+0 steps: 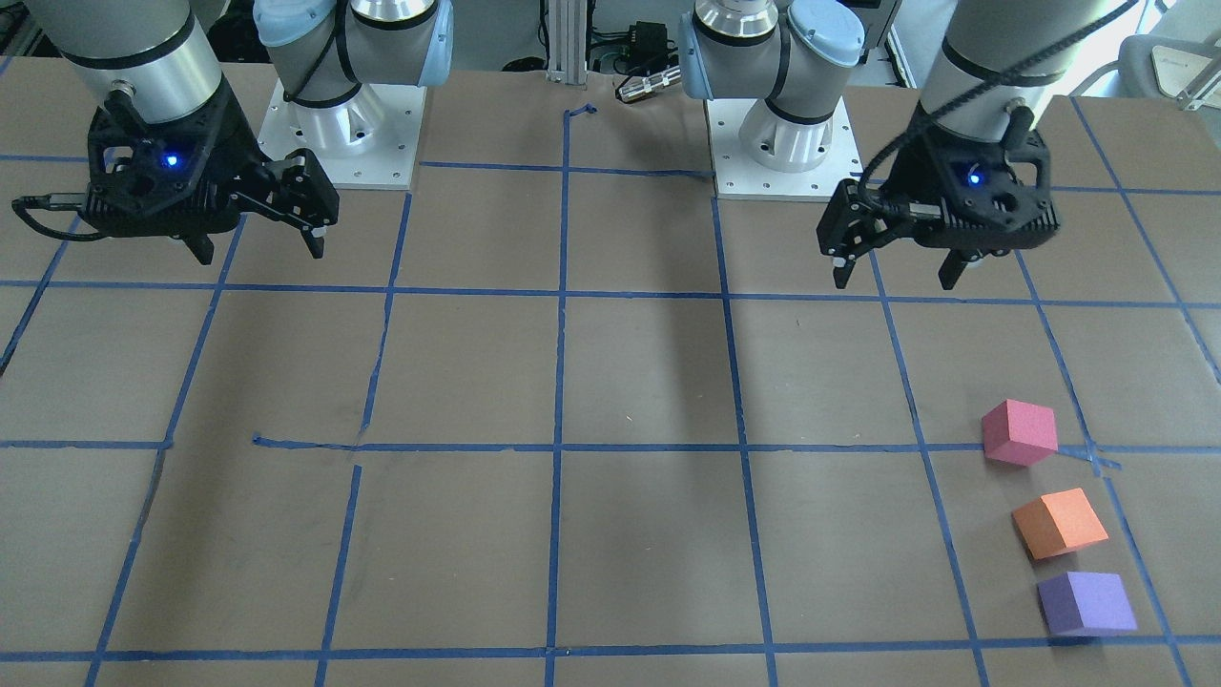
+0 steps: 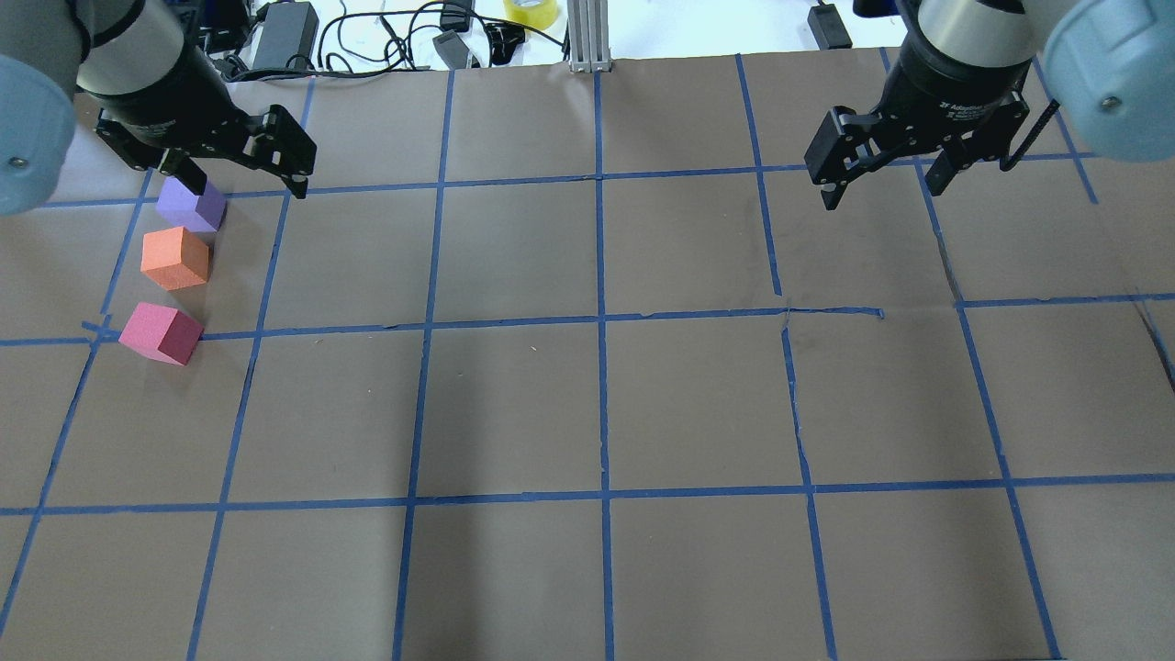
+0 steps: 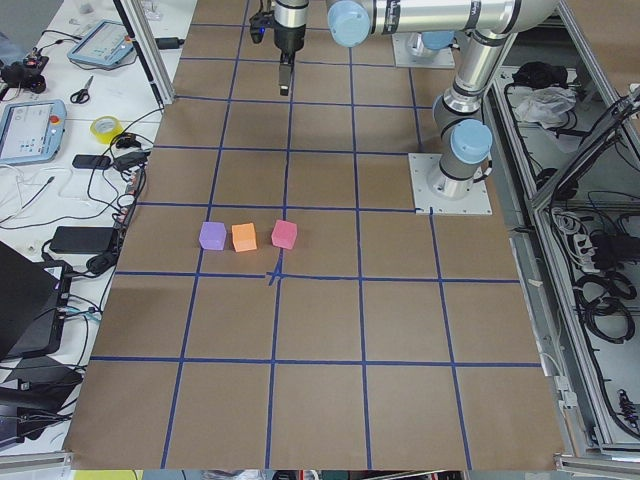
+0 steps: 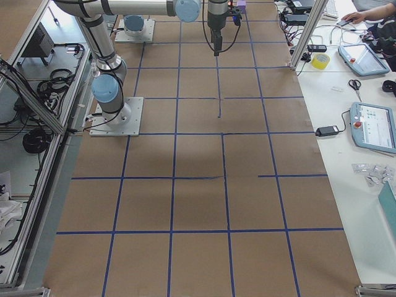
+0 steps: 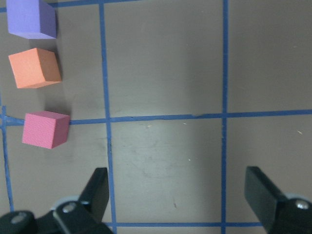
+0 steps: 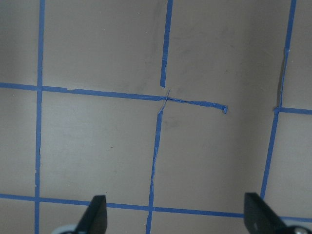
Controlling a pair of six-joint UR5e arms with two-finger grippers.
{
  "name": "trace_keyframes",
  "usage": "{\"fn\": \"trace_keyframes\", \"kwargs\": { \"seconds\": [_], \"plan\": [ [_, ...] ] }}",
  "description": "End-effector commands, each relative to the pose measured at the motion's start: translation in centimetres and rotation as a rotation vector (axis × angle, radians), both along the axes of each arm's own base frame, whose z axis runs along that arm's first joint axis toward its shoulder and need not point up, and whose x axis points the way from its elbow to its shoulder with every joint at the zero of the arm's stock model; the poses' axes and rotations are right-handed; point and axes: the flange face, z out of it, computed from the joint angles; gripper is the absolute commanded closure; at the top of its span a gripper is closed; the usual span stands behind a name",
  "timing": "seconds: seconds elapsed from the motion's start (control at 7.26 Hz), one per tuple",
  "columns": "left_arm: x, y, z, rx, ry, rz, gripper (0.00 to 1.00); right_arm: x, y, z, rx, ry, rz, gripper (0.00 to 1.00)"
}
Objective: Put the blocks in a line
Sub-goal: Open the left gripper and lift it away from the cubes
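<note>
Blocks are sitting in a short, slightly crooked row on the robot's left side of the table [image 2: 597, 413], running from the far edge toward the robot. The purple block [image 2: 191, 205] is lying farthest out, the orange block [image 2: 174, 258] is sitting in the middle, and the pinkish-red block [image 2: 161, 333] is lying nearest the robot, overlapping a blue tape line [image 1: 668, 447]. All three are looking like matte foam cubes of like size, each turned a little differently, with small gaps separating them. The left gripper [image 1: 895, 277] is hanging above the table with its jaws spread wide, holding nothing. The right gripper [image 1: 259, 253] is hovering over the opposite side, well apart from the cubes, likewise gaping and carrying nothing.
</note>
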Motion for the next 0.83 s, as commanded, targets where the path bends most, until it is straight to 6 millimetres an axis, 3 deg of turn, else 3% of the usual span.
{"fn": "trace_keyframes", "kwargs": {
  "seconds": [0.0, 0.69],
  "plan": [
    [-1.9, 2.1, 2.6, -0.012, 0.002, -0.003, 0.0, 0.0, 0.0, 0.0, 0.002, 0.0, 0.0, 0.0],
    [-2.1, 3.3, 2.7, 0.015, 0.002, -0.004, 0.0, -0.4, -0.2, -0.2, 0.002, 0.0, -0.003, 0.0]
  ]
}}
